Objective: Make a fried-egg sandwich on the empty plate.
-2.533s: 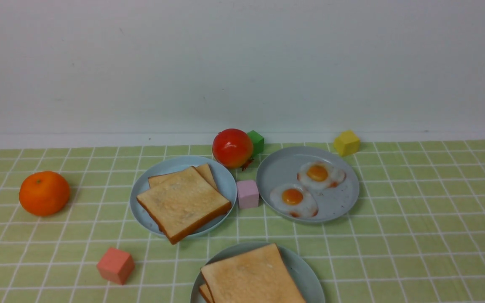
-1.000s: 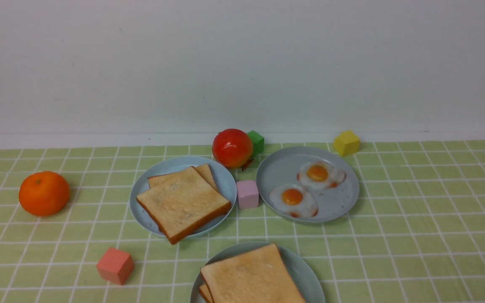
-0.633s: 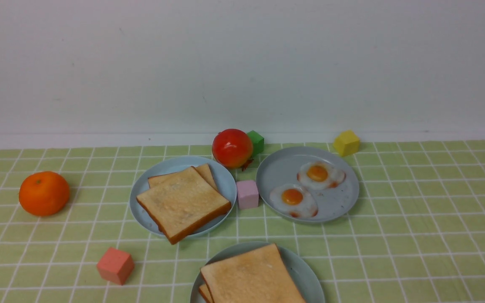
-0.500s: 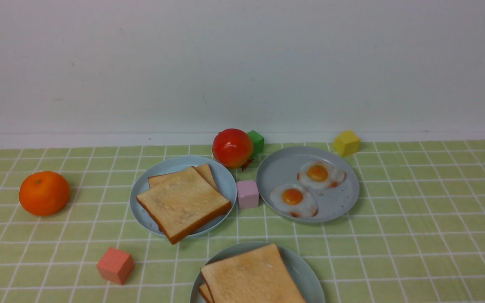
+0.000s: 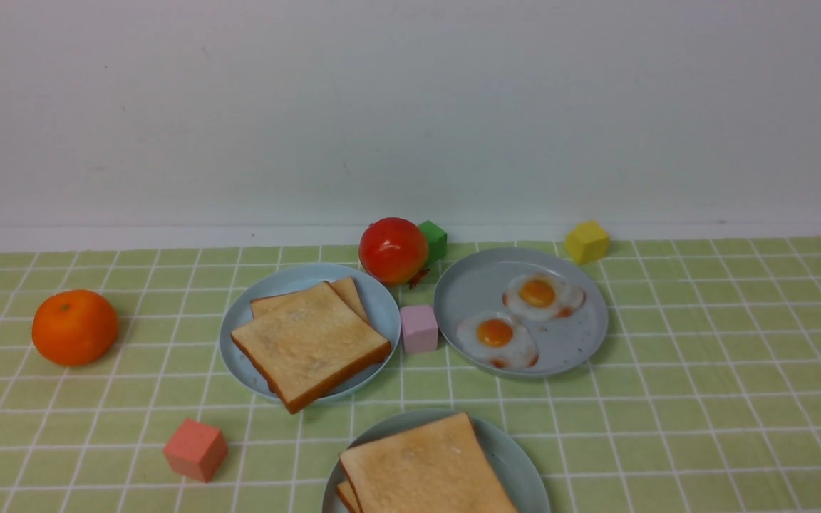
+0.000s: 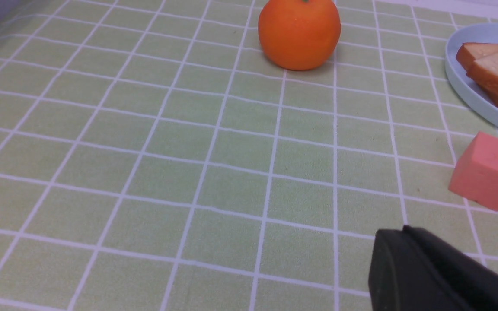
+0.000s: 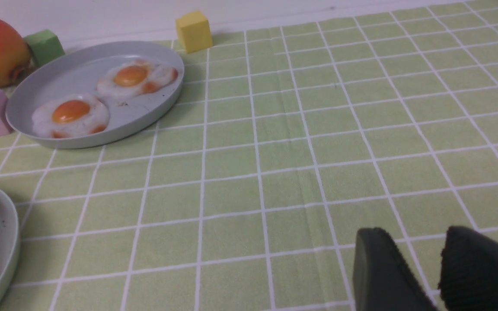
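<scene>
Two claws hang low over the cloth [image 6: 188,172], both empty: our left gripper [image 6: 389,244] is pinched closed, and our right gripper [image 7: 424,242] stands slightly parted on nothing. Between them, inboard of the right claw, the fried-egg sandwich [image 5: 417,463] sits on the empty plate [image 5: 521,459], unmoved over the last moments; we cannot see the egg under the top slice. Farther ahead of the claws, the spare toast [image 5: 311,342] and two eggs [image 5: 496,335] lie equally undisturbed, so we judge the build finished.

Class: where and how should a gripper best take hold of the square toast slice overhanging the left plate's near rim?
Probably grip the square toast slice at its overhanging near corner, coming from the robot's side: that corner juts past the pale blue plate rim, so jaws can likely close above and below it.
</scene>
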You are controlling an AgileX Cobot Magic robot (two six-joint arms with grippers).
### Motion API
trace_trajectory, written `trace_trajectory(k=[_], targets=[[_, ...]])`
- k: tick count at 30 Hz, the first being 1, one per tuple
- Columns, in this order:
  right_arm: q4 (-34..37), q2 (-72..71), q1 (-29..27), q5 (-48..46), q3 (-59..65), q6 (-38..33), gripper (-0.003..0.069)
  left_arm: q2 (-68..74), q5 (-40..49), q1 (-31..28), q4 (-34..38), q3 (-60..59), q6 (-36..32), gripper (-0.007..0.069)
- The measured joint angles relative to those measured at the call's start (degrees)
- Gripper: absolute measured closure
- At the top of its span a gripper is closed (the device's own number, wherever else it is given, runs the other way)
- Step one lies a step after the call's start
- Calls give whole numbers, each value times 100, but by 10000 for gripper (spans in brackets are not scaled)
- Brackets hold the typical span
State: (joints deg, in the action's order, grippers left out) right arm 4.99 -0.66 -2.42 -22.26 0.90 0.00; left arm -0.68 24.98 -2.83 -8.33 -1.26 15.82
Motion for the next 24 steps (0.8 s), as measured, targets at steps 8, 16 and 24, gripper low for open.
trace_trajectory(k=[8, 16, 24], targets=[[0, 0, 0, 0, 5, 0, 419, 0, 0, 0, 0, 0, 0, 606], [0, 0, 0, 0, 5, 0, 419, 0, 0, 0, 0, 0, 0, 604], [0, 0, 0, 1, 5, 0, 419, 0, 0, 0, 0, 0, 0, 596]])
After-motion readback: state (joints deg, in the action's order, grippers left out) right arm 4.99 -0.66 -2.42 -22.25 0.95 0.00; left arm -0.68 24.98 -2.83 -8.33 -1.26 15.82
